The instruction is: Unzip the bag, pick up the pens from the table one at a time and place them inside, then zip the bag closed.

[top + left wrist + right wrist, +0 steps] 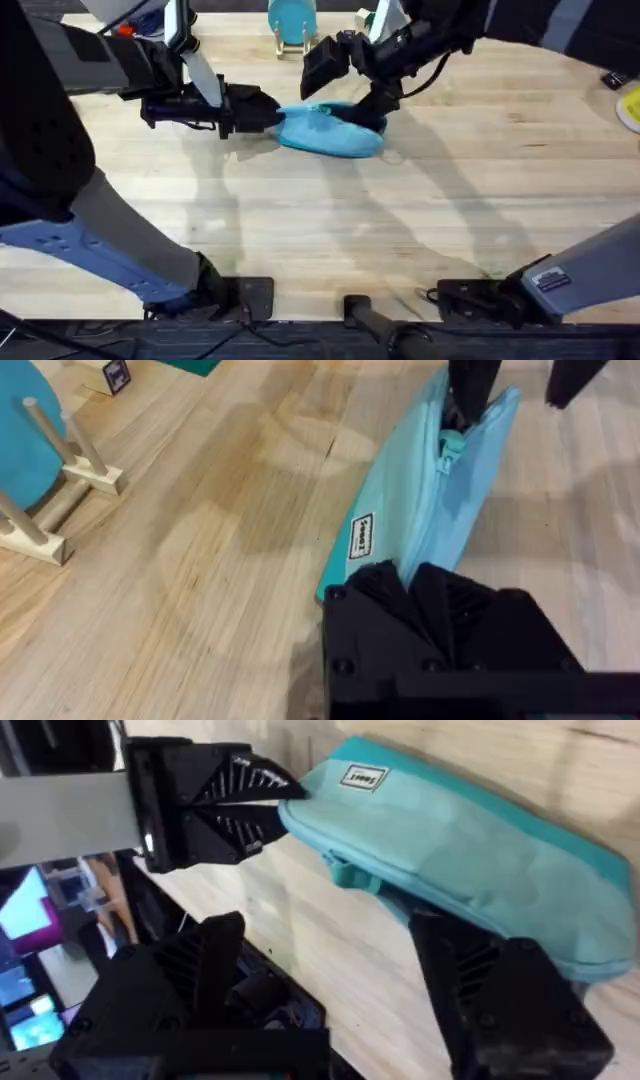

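The light-blue bag (330, 131) lies on the table (450, 210) at the back centre. My left gripper (276, 116) is shut on the bag's left end; the left wrist view shows its fingers (385, 595) pinching the fabric of the bag (430, 510) beside a small label. My right gripper (376, 112) stands open over the bag's right part. In its own view one finger (480, 980) is against the bag (470, 850) and the other is apart from it. The zipper pull (452, 446) sits close under a right fingertip (470, 390). The pens are out of view.
A round teal disc (40, 460) on a wooden stand (291, 22) stands just behind the bag, also near the left gripper. A yellow object (630, 108) lies at the table's right edge. Bare wood stretches in front of the bag toward the arm bases.
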